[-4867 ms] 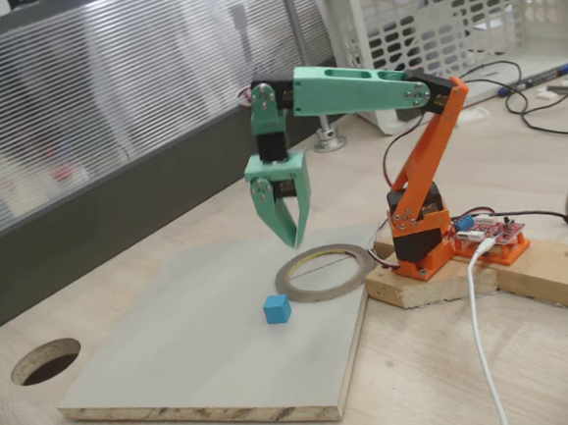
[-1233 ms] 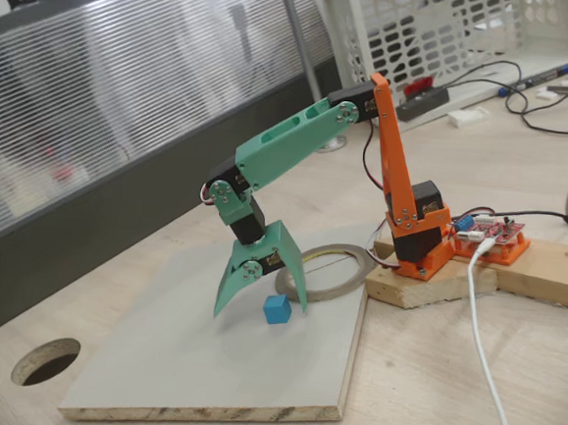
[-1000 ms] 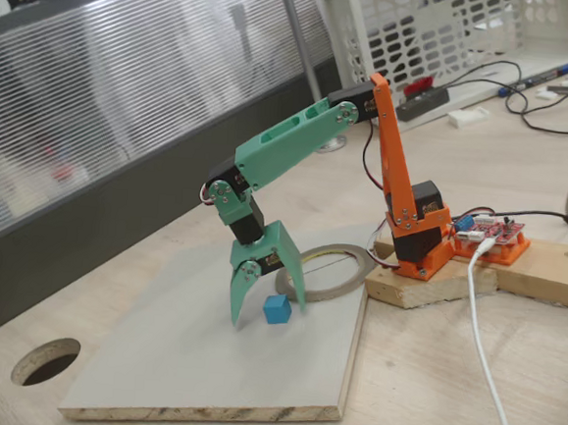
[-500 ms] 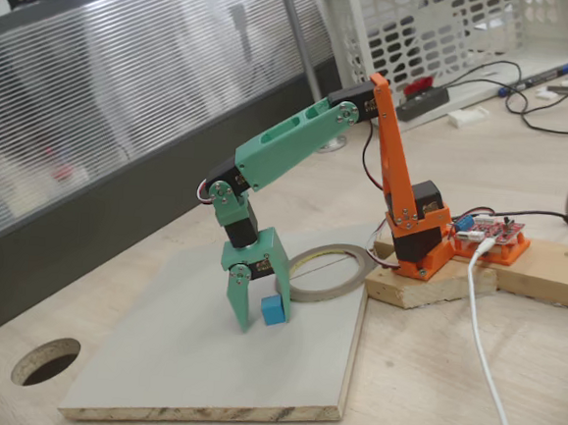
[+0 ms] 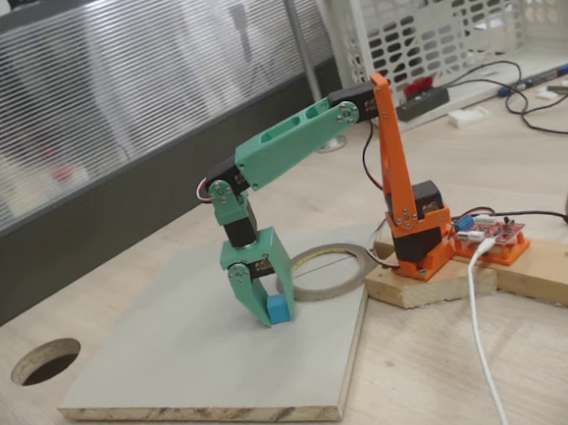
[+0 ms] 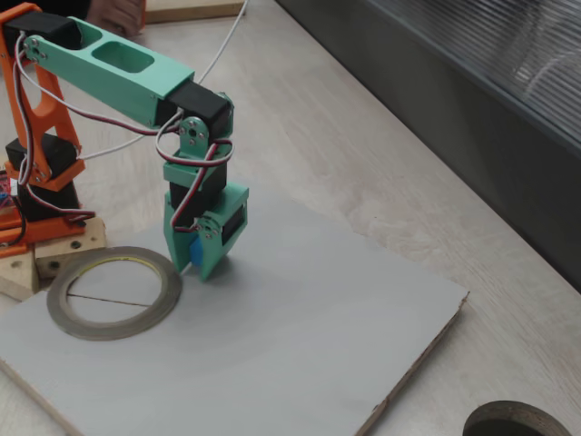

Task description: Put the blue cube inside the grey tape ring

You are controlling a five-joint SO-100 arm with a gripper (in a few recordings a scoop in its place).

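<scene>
Looking at both fixed views, we note the following.

Gripper: the green gripper (image 5: pixel 266 310) (image 6: pixel 201 263) points down at the board, its fingertips at or just above the surface — we cannot tell which. Its jaws are drawn in tight around the blue cube.

Blue cube: we see the blue cube (image 5: pixel 277 308) (image 6: pixel 194 253) pinched between the two green fingers, low at the board; in one view a blue face shows in front of the fingers, in the other just a sliver between them.

Grey tape ring: the grey tape ring (image 5: pixel 351 273) (image 6: pixel 64 318) lies flat on the pale board, just beside the gripper, nearer the arm's base. The cube is outside it.

Board: we see a pale grey board (image 5: pixel 175 352) (image 6: pixel 300 354) resting on the wooden table (image 5: pixel 448 383) (image 6: pixel 345 154).

Arm: green upper links on an orange base (image 5: pixel 414 242) (image 6: pixel 36 182) — mounted on a wooden block (image 5: pixel 545 268).

Hole: a dark round hole (image 5: pixel 44 361) (image 6: pixel 504 424) is cut in the table, well apart from the ring.
</scene>
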